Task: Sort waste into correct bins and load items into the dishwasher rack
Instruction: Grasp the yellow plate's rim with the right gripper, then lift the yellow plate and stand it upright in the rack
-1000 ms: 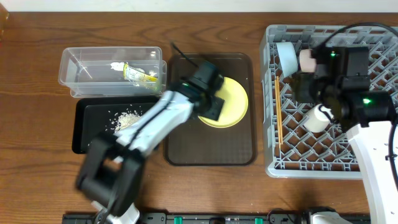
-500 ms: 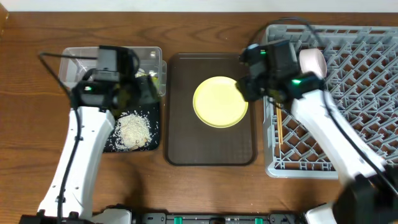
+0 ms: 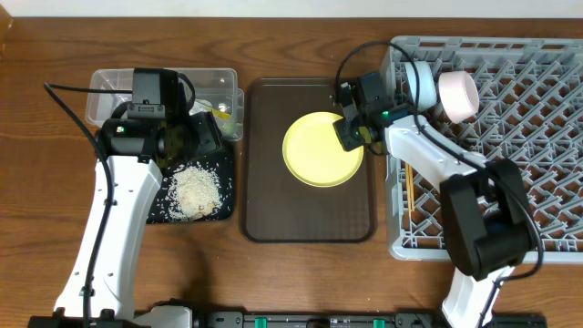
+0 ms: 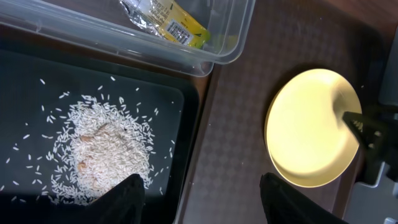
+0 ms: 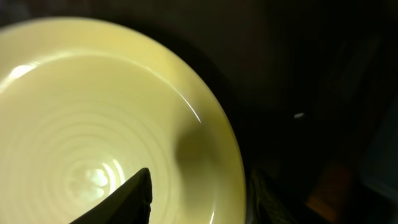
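Observation:
The round yellow plate lies on the dark brown serving tray. My right gripper is open at the plate's right edge, its fingers on either side of the plate's rim. My left gripper is open and empty above the edge between the black tray and the serving tray. Rice scraps lie piled in the black tray. The yellow-green wrapper lies in the clear tub. The light blue bowl, white bowl and chopsticks are in the grey rack. The green cup is not visible.
The rack fills the right side, close against the serving tray's right edge. The clear tub and the black tray sit one behind the other at the left of the serving tray. Bare wooden table lies along the front.
My left arm left the plate and swung over to the black tray, where the rice pile now lies. My right arm came out of the rack to the plate's right edge.

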`<action>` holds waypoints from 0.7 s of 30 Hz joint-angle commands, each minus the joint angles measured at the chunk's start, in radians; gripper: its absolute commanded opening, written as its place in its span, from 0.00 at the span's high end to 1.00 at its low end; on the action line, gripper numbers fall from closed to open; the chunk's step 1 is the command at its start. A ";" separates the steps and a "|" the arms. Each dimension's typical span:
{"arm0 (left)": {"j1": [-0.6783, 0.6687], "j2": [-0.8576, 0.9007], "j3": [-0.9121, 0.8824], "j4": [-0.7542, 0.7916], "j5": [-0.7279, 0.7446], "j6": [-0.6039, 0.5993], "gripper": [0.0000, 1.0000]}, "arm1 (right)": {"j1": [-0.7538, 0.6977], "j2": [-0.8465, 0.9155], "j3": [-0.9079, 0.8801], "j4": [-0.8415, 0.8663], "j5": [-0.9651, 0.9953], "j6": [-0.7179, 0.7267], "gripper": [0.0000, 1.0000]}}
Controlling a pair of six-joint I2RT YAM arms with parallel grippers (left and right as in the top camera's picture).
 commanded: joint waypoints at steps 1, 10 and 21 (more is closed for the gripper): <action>0.002 -0.005 0.001 -0.005 0.006 -0.005 0.37 | 0.009 0.026 0.000 -0.002 0.025 0.029 0.52; 0.002 -0.005 0.001 -0.014 0.006 -0.005 0.37 | 0.009 0.052 0.000 -0.092 0.029 0.100 0.82; 0.002 -0.005 0.001 -0.026 0.006 -0.005 0.37 | 0.007 -0.050 0.005 -0.173 0.028 0.189 0.99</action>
